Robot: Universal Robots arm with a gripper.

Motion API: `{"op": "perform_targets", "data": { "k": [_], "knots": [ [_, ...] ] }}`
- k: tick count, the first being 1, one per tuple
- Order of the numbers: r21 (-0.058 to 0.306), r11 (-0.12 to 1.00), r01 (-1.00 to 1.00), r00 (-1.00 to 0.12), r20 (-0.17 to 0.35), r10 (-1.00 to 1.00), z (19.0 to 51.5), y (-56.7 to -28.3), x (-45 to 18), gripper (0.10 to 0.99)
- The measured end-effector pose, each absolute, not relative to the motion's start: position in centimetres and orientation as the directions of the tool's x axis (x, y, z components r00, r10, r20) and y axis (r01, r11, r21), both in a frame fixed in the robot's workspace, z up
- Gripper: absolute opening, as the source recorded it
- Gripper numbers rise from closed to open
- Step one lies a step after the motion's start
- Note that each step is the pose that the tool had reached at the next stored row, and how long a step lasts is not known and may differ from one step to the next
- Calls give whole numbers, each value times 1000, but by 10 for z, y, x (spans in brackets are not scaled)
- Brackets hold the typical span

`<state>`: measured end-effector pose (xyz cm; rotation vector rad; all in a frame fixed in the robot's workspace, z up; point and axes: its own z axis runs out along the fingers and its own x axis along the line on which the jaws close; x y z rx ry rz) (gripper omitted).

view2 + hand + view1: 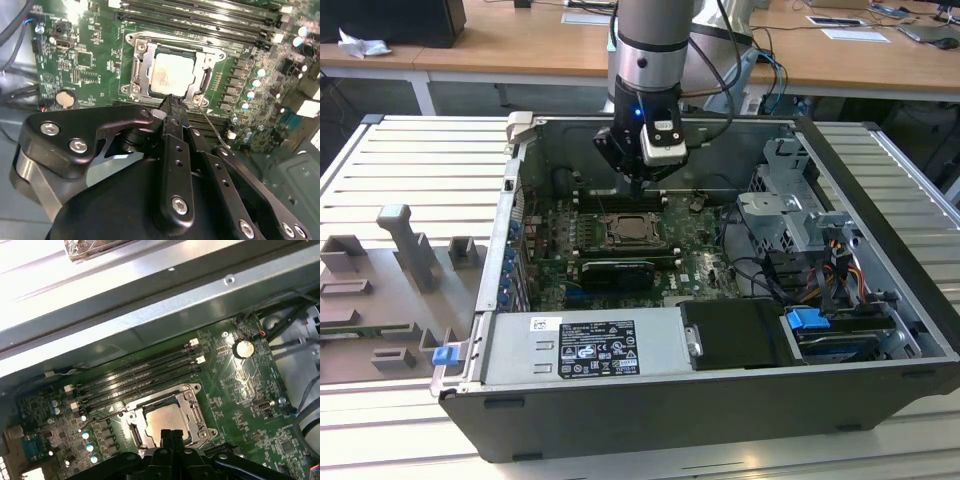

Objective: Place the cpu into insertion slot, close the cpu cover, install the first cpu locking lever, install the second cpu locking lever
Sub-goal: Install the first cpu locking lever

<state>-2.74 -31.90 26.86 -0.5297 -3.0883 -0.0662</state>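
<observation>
Gripper [171, 101] fingers clenched together, nothing grasped — tips in the air above the cpu cover [141, 67], closed over the seated cpu [170, 75].

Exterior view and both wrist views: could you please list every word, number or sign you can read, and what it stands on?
Nothing reads clearly.
Black label on the power supply box: print and symbols, too small.
Green circuit board: white markings, too small.
Chip: any marking is blurred.
</observation>
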Motion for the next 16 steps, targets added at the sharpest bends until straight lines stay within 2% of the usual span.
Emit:
{"op": "perform_targets", "data": {
  "k": [3,16],
  "knots": [
    [48,966,255,-967,-8,255,269,-319,-27,106],
    [62,997,-40,-999,-2,-40,268,-319,-27,106]
  ]
}}
